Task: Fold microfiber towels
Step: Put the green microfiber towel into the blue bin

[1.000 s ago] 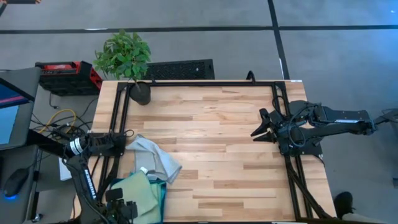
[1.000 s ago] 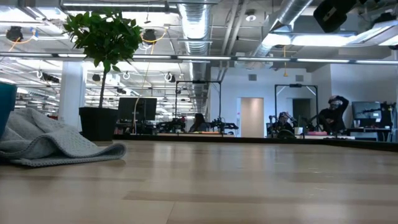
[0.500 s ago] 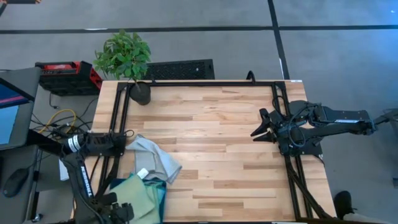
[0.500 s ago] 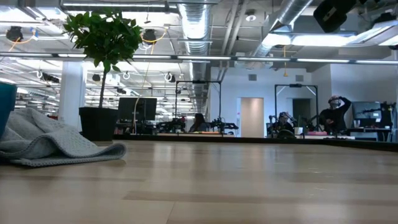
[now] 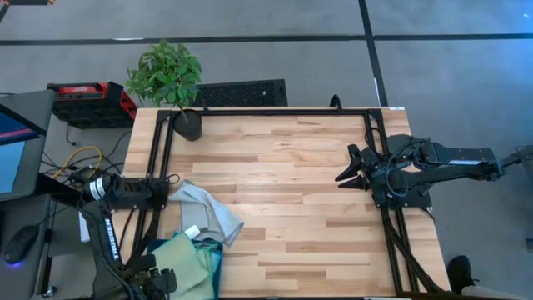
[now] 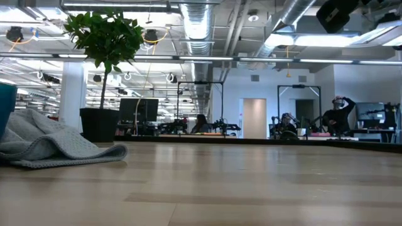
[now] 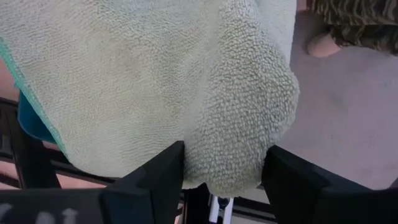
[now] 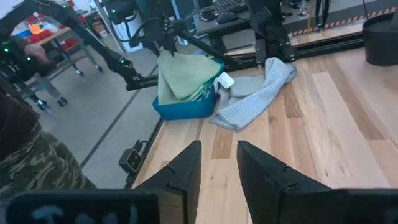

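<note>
A light green towel lies heaped on a dark teal-blue bin at the table's near left corner. It also shows in the right wrist view. My left gripper is at the towel's near left side and is shut on it. A pale grey towel lies crumpled on the table beside the bin, one end against the bin's far side. It also shows in the low view. My right gripper hangs open and empty near the table's right edge. Other towels are hidden. My left gripper has a bunched fold of the green towel between its two fingers. The fold fills the gap and bulges out past the fingertips. The rest of the towel spreads away over the bin.
A potted plant stands at the table's far left corner. Black frame rails run along the left, far and right edges. Bare wood lies between the towels and my right gripper. A person in camouflage trousers stands off the near right corner.
My left arm has swung a little toward the table's left edge, and its gripper has shifted slightly toward the near edge while staying on the green towel. The grey towel and my right arm have kept still.
</note>
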Available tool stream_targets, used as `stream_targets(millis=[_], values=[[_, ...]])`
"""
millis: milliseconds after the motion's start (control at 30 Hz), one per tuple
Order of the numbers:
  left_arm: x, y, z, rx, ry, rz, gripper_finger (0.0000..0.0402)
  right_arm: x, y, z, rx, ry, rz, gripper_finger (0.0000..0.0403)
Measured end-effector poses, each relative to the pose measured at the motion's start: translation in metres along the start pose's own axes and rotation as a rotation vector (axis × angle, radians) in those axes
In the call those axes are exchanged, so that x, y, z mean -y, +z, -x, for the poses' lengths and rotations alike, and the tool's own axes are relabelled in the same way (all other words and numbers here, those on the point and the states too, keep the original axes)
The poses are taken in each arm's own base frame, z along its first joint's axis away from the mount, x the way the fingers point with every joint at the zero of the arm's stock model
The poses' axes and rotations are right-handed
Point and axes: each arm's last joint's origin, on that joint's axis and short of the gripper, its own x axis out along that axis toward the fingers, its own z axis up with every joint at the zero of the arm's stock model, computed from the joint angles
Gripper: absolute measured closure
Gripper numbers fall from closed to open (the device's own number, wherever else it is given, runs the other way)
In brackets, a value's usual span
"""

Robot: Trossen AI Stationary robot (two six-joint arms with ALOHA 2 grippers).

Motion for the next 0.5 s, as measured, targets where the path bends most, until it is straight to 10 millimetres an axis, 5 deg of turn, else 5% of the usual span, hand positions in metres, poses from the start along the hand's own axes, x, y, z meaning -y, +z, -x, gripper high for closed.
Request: stream_targets(millis=[500], values=[[-0.0001,0.0000,0.0000,0.004,0.001,-0.007,0.0212,0.0002,-0.0012,0.0000,-0.012,-0.002,-0.005,0.0275]])
